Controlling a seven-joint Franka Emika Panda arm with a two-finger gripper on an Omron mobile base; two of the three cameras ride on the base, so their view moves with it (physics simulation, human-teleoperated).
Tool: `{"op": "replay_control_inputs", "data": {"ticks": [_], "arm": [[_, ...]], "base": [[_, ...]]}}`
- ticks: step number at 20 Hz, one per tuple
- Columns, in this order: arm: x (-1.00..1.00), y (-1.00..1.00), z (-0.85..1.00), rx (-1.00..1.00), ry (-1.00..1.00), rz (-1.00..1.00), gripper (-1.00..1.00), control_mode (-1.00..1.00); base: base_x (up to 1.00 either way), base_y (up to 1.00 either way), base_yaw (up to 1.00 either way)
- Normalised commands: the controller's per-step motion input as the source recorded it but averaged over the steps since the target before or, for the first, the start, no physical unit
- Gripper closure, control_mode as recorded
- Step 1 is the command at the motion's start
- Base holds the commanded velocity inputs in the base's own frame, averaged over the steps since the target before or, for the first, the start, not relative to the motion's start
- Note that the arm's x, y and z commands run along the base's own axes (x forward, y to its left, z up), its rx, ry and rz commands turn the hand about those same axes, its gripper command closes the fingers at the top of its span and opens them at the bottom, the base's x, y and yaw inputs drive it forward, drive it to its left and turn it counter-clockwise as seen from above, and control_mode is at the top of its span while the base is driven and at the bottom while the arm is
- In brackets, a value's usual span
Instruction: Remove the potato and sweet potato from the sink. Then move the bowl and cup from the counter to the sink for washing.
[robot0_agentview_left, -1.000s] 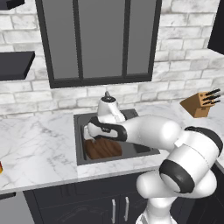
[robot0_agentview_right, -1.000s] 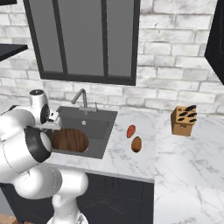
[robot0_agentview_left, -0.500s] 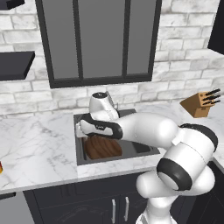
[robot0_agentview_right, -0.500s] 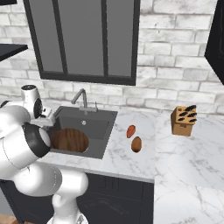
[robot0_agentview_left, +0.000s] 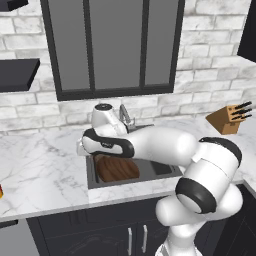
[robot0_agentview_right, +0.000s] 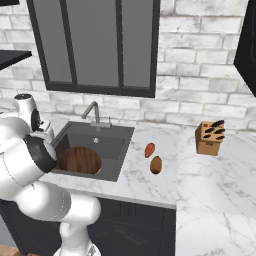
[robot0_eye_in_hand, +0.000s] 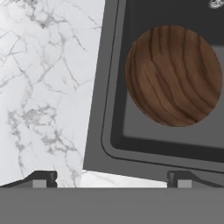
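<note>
Two small vegetables, the bright reddish-orange elongated sweet potato (robot0_agentview_right: 149, 150) and the duller brown oval potato (robot0_agentview_right: 156, 164), lie just beside each other on the white grey-veined marble counter (robot0_agentview_right: 210, 180), at about three o'clock from the square dark grey recessed sink (robot0_agentview_right: 116, 135) in the right base view. The wide, shallow, dark brown wooden bowl (robot0_agentview_right: 78, 160) with visible grain sits on the basin floor toward its left side, below the slim grey faucet (robot0_agentview_right: 92, 110) at the back rim. In the left base view the white arm reaches from its base at the lower right across the front of the basin, its forearm nearly level, the wrist bent over the sink's left edge at about nine o'clock from the bowl (robot0_agentview_left: 116, 169). The hand view looks straight down across that edge: marble at nine o'clock, the sink wall through the middle, and the bowl (robot0_eye_in_hand: 173, 75) at one o'clock. The gripper (robot0_eye_in_hand: 109, 178) hangs over the rim with its two dark fingertips (robot0_eye_in_hand: 43, 178) spread as wide as they go and nothing between them. A sliver of yellow-orange, too small to identify, shows at the counter's far left edge in the left base view. A tan wooden knife block (robot0_agentview_right: 210, 138) stands on the counter near the brick wall, well apart from the sink.
</note>
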Motion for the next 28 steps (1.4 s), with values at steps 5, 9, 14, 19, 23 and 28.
{"op": "replay_control_inputs", "data": {"ticks": [5,9,14,19,23,28], "arm": [[-0.01,0.32,0.09,0.0,0.0,0.0,-1.0,-1.0],[-0.01,0.36,0.06,0.0,0.0,0.0,-1.0,-1.0],[-0.03,0.37,0.05,0.0,0.0,0.0,-1.0,-1.0],[-0.07,0.38,0.04,0.0,0.0,0.0,-1.0,-1.0],[-0.05,0.36,0.11,0.0,0.0,0.0,-1.0,-1.0],[-0.07,0.34,0.13,0.0,0.0,0.0,-1.0,-1.0]], "base": [[0.0,0.0,0.0],[0.0,0.0,0.0],[0.0,0.0,0.0],[0.0,0.0,0.0],[0.0,0.0,0.0],[0.0,0.0,0.0]]}}
